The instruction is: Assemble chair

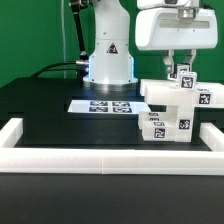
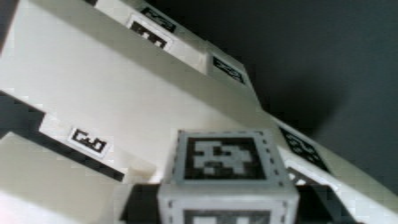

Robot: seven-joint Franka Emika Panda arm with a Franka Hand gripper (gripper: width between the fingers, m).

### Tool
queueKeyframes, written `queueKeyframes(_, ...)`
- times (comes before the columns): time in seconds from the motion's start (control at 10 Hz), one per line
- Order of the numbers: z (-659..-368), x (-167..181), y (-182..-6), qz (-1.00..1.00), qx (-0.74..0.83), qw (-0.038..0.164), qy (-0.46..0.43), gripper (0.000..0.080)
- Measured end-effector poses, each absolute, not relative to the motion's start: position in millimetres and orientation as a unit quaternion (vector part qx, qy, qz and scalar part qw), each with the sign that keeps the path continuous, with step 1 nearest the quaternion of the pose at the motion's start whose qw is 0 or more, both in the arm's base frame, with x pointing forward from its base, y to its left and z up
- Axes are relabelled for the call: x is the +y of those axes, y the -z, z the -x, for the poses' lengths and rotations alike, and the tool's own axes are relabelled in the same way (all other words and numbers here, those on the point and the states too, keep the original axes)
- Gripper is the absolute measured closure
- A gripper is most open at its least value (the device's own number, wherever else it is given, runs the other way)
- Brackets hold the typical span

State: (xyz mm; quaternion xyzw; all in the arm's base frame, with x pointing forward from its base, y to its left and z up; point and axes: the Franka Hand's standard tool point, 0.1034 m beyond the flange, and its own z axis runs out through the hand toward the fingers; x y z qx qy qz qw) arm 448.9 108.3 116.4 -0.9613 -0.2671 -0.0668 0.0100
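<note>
The white chair parts (image 1: pixel 168 108) are stacked together at the exterior view's right, with black-and-white tags on their faces. My gripper (image 1: pixel 182 68) hangs straight above them, shut on a small white tagged chair piece (image 1: pixel 185 78) whose lower end is at the top of the stack; I cannot tell whether they touch. In the wrist view the held piece (image 2: pixel 228 160) sits between my fingers (image 2: pixel 150 196), with its tag facing the camera. A wide white chair panel (image 2: pixel 125 95) with tags along its edge lies beyond it.
The marker board (image 1: pixel 105 104) lies flat in front of the robot base (image 1: pixel 108 60). A low white border rail (image 1: pixel 100 157) runs along the front and up both sides of the black table. Cables lie behind the base.
</note>
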Motion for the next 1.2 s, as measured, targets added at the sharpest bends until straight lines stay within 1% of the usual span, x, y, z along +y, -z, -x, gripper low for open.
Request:
queueKeyframes(0.2,-448.9,108.3,-116.4,0.963,-0.261,0.011,0.067,0.0514)
queueKeyframes(0.3,-448.8,108.5,-116.4,0.979,-0.192,0.016,0.066,0.0514)
queueKeyframes(1.0,-448.9,108.4,-116.4,0.998,0.01,0.029,0.062,0.0512)
queueKeyframes(1.2,-448.9,108.5,-116.4,0.993,0.093,0.036,0.059,0.0512)
